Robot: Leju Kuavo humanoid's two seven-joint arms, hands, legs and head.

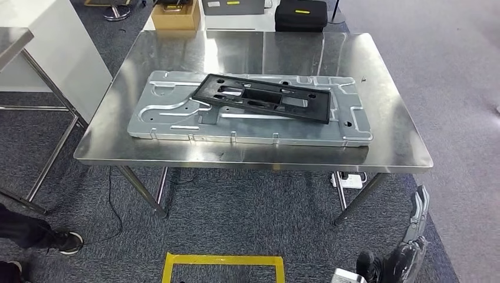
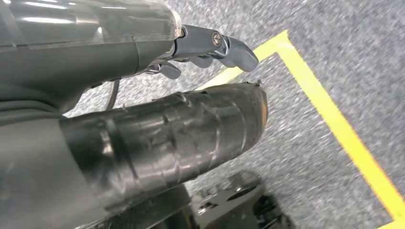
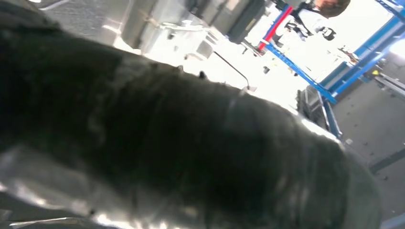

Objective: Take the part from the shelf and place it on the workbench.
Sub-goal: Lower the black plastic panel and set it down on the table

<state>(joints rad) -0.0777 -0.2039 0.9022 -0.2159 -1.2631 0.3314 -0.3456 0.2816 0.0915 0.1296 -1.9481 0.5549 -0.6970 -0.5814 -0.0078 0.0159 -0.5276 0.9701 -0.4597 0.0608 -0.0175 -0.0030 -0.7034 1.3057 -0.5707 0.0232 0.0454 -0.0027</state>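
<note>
Black plastic frame lies flat on the grey metal panel, mid-workbench. Looks light, thin, somewhat flexible; its long edges offer the best hold. Left hand hangs over carpet, fingers loosely apart, holding nothing. Right hand: open, holding nothing.

An industrial workshop or robot test floor.
A stainless steel table stood on grey carpet, with yellow floor tape in front of it, equipment cases behind it and blue racking nearby.
</note>
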